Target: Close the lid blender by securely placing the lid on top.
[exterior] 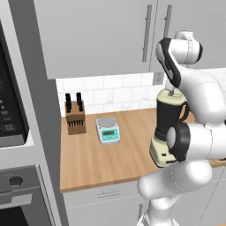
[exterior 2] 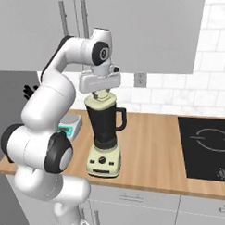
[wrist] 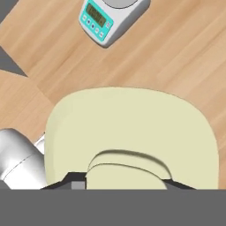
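The blender [exterior 2: 105, 128] stands on the wooden counter, a dark tapered jar with a side handle on a cream base with black knobs; it also shows behind my forearm [exterior: 169, 118]. The cream lid [exterior 2: 101, 100] rests level on the jar's top. From above, the lid [wrist: 132, 128] spreads wide across the hand view, its raised knob at the bottom. My gripper [exterior 2: 100, 93] points straight down over the jar, fingers closed on the lid's knob. In the left base view the gripper [exterior: 171, 92] sits right above the jar.
A teal-and-white scale [exterior: 108, 129] and a wooden knife block [exterior: 75, 117] stand to the blender's left near the tiled wall. A black cooktop [exterior 2: 206, 147] lies to the right. Wall cabinets hang above; a tall oven unit [exterior: 17, 132] borders the counter's left end.
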